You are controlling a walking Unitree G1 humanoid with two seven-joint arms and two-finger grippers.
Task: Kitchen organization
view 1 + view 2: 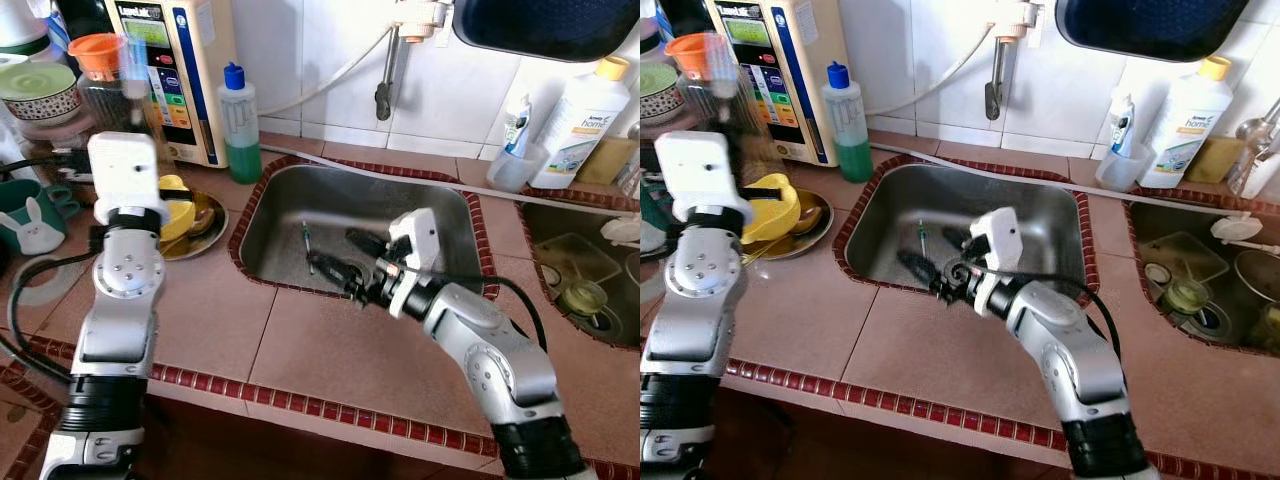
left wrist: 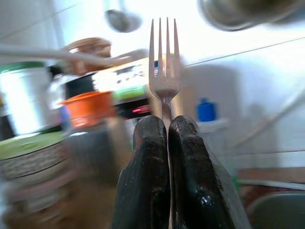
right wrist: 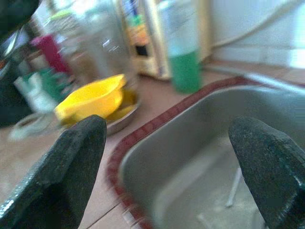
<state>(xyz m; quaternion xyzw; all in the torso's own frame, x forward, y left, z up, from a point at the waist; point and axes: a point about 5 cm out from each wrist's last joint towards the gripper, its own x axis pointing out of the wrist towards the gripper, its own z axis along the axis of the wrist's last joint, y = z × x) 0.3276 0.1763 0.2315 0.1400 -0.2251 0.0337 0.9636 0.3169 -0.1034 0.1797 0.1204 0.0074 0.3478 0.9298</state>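
Left hand: fingers pressed together, pinching a fork by the handle, tines pointing away from the wrist. The left arm stands raised over the counter at about 9 o'clock from the sink, in front of the yellow bowl.

Right hand: fingers spread wide apart, nothing between them, reaching level above the steel sink from its near rim. In the right wrist view both fingertips frame the basin.

In the sink: a thin utensil with a green handle lies on the basin floor, below the right hand at its 9 o'clock. Can't tell what type it is.

Yellow bowl sits on a metal plate on the counter at 9 o'clock from the sink. Green soap bottle with blue cap stands at the sink's 10 o'clock corner, beside a beige water appliance. An orange-lidded clear jar sits behind the left arm.

At 2 o'clock from the sink: a white bottle with yellow cap and a clear cup. A second basin at 3 o'clock holds dishes. Faucet hangs from the tiled wall above the sink.
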